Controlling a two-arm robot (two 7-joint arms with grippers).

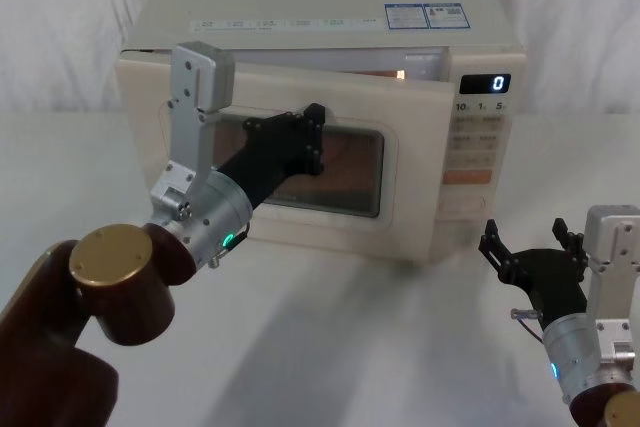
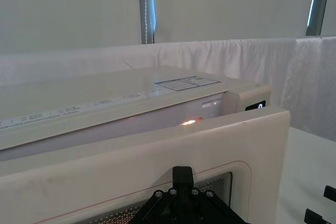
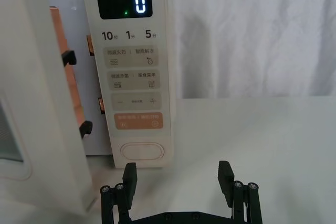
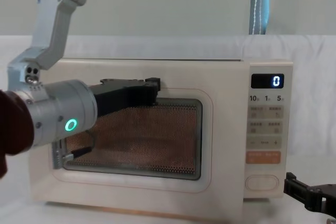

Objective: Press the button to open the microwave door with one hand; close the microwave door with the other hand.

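Observation:
The cream microwave point(image 1: 330, 7) stands at the back of the table, its display point(image 1: 486, 84) showing a blue 0. The microwave door point(image 1: 410, 172) is slightly ajar, with a gap along its right side and an inside light glowing. My left gripper point(image 1: 315, 137) is shut, and its tips rest against the door's dark window point(image 4: 157, 145) near the top edge. The cream pill-shaped button point(image 3: 142, 150) sits at the bottom of the control panel. My right gripper point(image 1: 530, 242) is open, low on the table in front of the panel and clear of the button.
White cloth covers the table point(image 1: 350, 347) and hangs behind the oven. The door's latch hooks point(image 3: 69, 57) show in the gap beside the panel. An orange rectangular key point(image 3: 137, 120) lies just above the button.

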